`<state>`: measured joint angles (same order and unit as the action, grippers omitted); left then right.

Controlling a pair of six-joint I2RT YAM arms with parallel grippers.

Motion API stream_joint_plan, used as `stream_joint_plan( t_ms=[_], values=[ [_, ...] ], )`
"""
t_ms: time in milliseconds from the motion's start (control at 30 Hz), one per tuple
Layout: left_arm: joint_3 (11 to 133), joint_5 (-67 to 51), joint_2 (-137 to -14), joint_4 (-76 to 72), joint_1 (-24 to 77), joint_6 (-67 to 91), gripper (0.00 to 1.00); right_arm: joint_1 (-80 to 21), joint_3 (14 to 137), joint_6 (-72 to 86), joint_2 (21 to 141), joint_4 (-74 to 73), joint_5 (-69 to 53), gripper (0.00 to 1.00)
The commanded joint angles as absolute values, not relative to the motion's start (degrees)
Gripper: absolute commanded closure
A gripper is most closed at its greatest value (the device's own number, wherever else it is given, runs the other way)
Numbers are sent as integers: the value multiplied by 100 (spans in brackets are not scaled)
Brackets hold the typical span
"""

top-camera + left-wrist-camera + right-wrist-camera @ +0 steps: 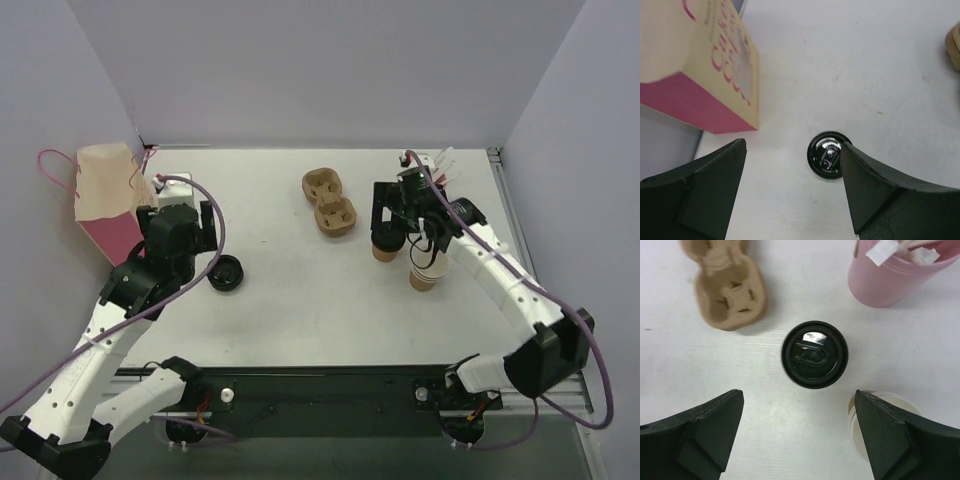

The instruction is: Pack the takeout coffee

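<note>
The lidded kraft-brown paper cup (814, 354) and the open kraft-brown paper cup (880, 415) stand unpacked on the table (290, 300); left pincer (793, 147) and right pincer (799, 395) both released.

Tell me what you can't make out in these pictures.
Right wrist view: open kraft-brown paper cup, mostly behind the right fingers.
Same view: round black plastic lid hides whatever is beneath it.
Left wrist view: pink-and-cream paper bag, lettering blurred, top cut off by the edge.
Same view: brown moulded-pulp tray, cut by the right edge.
</note>
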<state>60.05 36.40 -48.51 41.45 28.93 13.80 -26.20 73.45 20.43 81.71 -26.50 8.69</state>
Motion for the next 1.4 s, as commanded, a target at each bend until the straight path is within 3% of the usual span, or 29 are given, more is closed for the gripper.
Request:
stream_joint_plan(
  t_ms=[0,433,600,900,1067,1367],
  values=[
    [7311,4676,-5439,4148,2655,897,15,-2970,7243,1925,7306,-2918,546,1],
    [9509,3482,-7662,3928,370,281,25,-3902,6662,1820,6645,-2663,44,2],
    [9396,3077,-8024,3867,35,316,26,-3902,6574,1714,6548,-2628,44,2],
    [8850,2945,-8463,3638,-457,308,38,-3902,6574,1529,6715,-2479,-237,2],
    [8886,2839,-8639,3569,-466,211,49,-3911,6609,1477,6741,-2452,-237,2],
    [9123,2602,-8947,3436,-466,-517,97,-3894,6548,1424,6610,-2443,-141,2]
  ],
)
